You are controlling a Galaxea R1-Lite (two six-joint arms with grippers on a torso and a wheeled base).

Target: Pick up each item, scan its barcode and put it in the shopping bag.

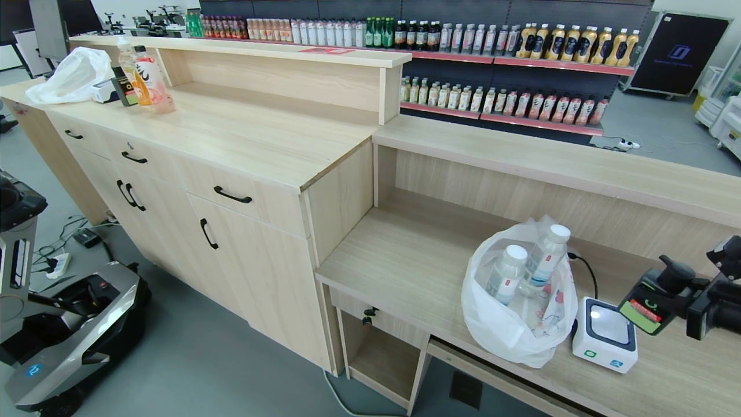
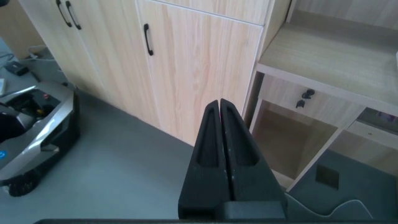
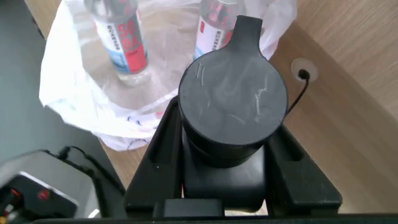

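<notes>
Right pincer (image 1: 703, 288), at the right edge of the head frame, is clamped on a black container (image 1: 657, 292) with a round lid, held above the surface (image 1: 417, 255). The scanner (image 1: 605, 333) sits just below and left of the container, lit window facing up. The container's green-and-red label is tilted toward that window. The shopping bag (image 1: 515, 324), holding two bottles (image 1: 506, 272), stands just beside the scanner on its left. Left pincer (image 2: 221, 140) is pressed together on nothing, over the floor (image 2: 124, 162) by the cupboard doors (image 2: 186, 56). Judgement: the right arm is the nearer. The scan calls for a short drop down-left, and the bag lies further left.
</notes>
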